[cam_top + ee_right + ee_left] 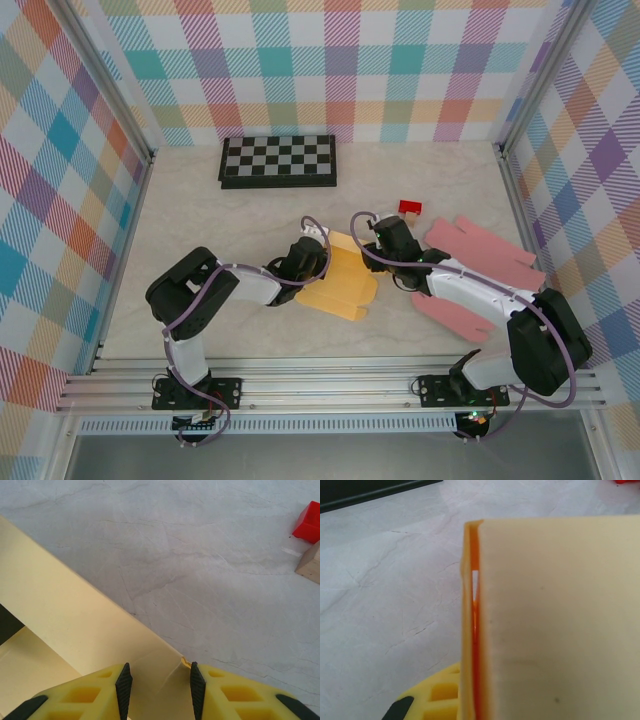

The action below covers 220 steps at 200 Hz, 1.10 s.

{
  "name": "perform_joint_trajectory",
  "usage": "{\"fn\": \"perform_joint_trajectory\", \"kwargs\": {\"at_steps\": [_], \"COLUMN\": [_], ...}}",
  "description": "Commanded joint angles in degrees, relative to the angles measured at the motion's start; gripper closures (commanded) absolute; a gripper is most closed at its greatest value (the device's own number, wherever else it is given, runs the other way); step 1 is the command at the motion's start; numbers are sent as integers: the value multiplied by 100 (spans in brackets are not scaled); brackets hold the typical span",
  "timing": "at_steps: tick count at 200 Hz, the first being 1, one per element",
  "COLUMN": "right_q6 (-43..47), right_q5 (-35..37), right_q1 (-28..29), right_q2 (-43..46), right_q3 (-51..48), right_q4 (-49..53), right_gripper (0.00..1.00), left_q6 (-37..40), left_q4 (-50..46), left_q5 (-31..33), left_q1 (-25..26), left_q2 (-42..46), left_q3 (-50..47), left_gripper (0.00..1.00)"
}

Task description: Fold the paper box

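Near the middle of the pale marble-patterned worktop (200, 220), the top external view shows the flat yellow-orange paper box (340, 285), with both arms reaching to its far end. The left gripper (318, 255) meets the box at its 11 o'clock corner, and the right gripper (368, 248) meets it at about 1 o'clock. A black-and-white chequered board (279, 161) lies well apart at 11 o'clock from the box. A small red block (410, 207) sits at 2 o'clock, near the right gripper. Two pink flat cut-out sheets lie under and beside the right arm, one at 3 o'clock (485, 250) and one at 4 o'clock (455, 315).

From the left wrist, the box is seen edge-on: a cream panel covers the right half, and a second layer is folded against it, leaving a thin orange slit along the left edge. That edge runs down to 6 o'clock beside one yellow finger (437, 697). The left gripper is clamped closed on the box.

From the right wrist, two yellow fingers with black pads (124, 690) stand partly apart at 6 o'clock. A creased corner of the box lies between them, but I cannot tell whether they pinch it. The red block is at 2 o'clock, just beside a tan block (310, 562).
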<state>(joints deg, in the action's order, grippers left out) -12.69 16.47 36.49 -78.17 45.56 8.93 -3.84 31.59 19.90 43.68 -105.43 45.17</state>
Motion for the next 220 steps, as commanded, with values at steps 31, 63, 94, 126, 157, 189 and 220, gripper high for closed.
{"fn": "perform_joint_trajectory", "kwargs": {"at_steps": [31, 63, 94, 126, 157, 189, 220], "right_q6": [-14, -49, -835, -1647, -1737, -1809, -2018], "right_q5": [-162, -528, -1397, -1831, -1744, -1995, -2497], "right_q1": [-68, -249, -292, -292, -299, -407, -432], "right_q2": [171, 293, -167, -710, -1061, -1266, -1421], "right_q3": [783, 1586, 1980, 1871, 1878, 1839, 1768], "right_q4": [1027, 1849, 2113, 1630, 1410, 1118, 639], "right_gripper": [51, 40, 41, 41, 41, 40, 40], "left_q6": [-396, -423, -714, -1074, -1164, -1230, -1298], "left_q4": [-757, -1167, -1297, -1453, -1480, -1476, -1502], "left_q5": [542, 955, 1214, 1315, 1337, 1319, 1297], "left_q1": [-47, -44, -44, -46, -44, -42, -33], "left_q2": [377, 514, 544, 480, 485, 499, 489], "left_q3": [174, 96, 35, 140, 138, 93, 103], "left_gripper": [100, 100, 100, 100, 100, 100, 100]}}
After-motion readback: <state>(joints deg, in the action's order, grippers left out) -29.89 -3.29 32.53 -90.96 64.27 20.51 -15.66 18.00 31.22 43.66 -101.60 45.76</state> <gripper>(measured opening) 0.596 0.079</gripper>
